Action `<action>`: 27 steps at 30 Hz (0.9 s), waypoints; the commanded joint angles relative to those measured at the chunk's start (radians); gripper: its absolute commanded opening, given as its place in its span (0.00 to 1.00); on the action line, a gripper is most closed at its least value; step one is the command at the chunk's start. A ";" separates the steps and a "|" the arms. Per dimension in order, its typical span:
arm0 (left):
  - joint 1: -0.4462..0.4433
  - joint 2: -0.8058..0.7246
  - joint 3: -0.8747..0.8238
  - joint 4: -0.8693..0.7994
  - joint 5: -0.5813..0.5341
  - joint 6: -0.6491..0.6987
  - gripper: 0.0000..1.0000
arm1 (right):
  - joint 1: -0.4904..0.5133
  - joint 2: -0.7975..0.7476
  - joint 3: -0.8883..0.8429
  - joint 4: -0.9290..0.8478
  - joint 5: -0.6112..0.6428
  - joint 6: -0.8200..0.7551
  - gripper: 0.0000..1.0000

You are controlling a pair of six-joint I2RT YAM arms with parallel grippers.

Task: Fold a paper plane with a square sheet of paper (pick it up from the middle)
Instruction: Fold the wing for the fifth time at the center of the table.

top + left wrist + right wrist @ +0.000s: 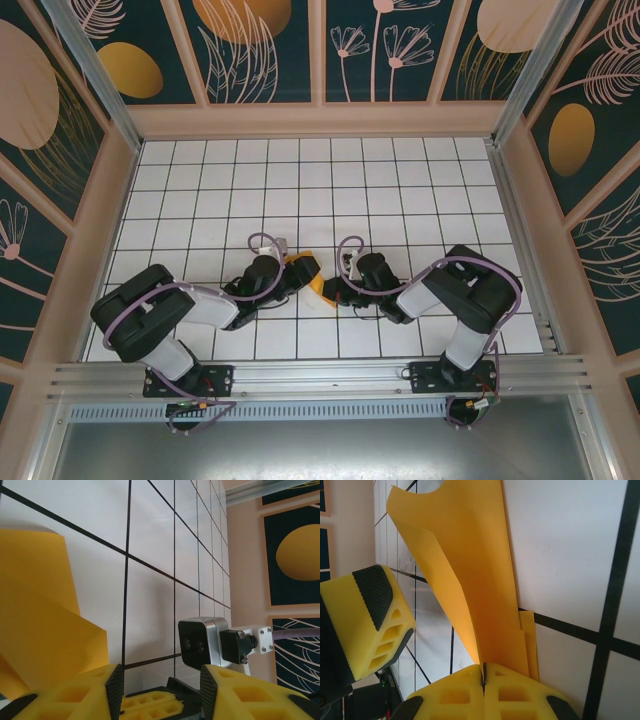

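Paper (470, 580) tight in right hand (483, 674); left hand (161, 684) open beside it.

Thin orange-yellow sheet of paper (470, 580), matt and smooth with crisp creases. The right gripper (483, 672) is moulded yellow plastic with a dull finish. The left gripper (160, 677) carries black, finely textured pads (115, 690) (rubbery-looking, also matt). The white table (150, 555) has a slight sheen, and the camera housing (215, 640) is brushed silver metal.
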 commanded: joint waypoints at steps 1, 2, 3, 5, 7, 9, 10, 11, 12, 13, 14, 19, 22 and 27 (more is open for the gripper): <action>-0.006 0.038 0.032 0.064 0.023 0.026 0.47 | -0.005 0.036 0.003 -0.045 -0.003 0.014 0.00; -0.006 0.051 0.032 0.075 0.026 0.024 0.47 | -0.006 0.035 0.003 -0.047 -0.003 0.016 0.00; -0.005 0.060 0.034 0.086 0.030 0.023 0.47 | -0.006 0.036 0.003 -0.050 -0.004 0.020 0.00; -0.005 0.084 0.039 0.099 0.034 0.017 0.47 | -0.010 0.037 -0.001 -0.052 -0.003 0.032 0.00; -0.006 0.107 0.047 0.099 0.039 0.017 0.48 | -0.013 0.037 -0.004 -0.050 -0.003 0.042 0.00; -0.006 0.125 0.051 0.111 0.042 0.012 0.48 | -0.014 0.037 -0.004 -0.052 -0.004 0.046 0.00; -0.005 0.124 0.049 0.123 0.045 0.006 0.48 | -0.016 0.036 -0.006 -0.054 -0.003 0.046 0.00; -0.005 0.157 0.049 0.131 0.045 0.002 0.48 | -0.017 0.037 -0.006 -0.057 -0.003 0.047 0.00; -0.005 0.166 0.049 0.133 0.045 -0.001 0.48 | -0.017 0.037 -0.006 -0.058 -0.003 0.047 0.00; -0.006 0.173 0.050 0.134 0.043 -0.006 0.48 | -0.017 0.039 -0.004 -0.061 -0.003 0.047 0.00; -0.006 0.182 0.051 0.128 0.042 -0.010 0.48 | -0.018 0.039 -0.004 -0.064 -0.003 0.045 0.00; -0.005 0.211 0.051 0.100 0.027 -0.030 0.48 | -0.017 0.026 0.001 -0.081 -0.004 0.035 0.00; -0.006 0.218 0.065 0.029 0.017 -0.032 0.47 | -0.017 0.005 0.008 -0.118 -0.003 0.015 0.00; -0.005 0.218 0.054 -0.021 0.002 -0.050 0.46 | -0.017 -0.066 0.030 -0.230 0.005 -0.037 0.03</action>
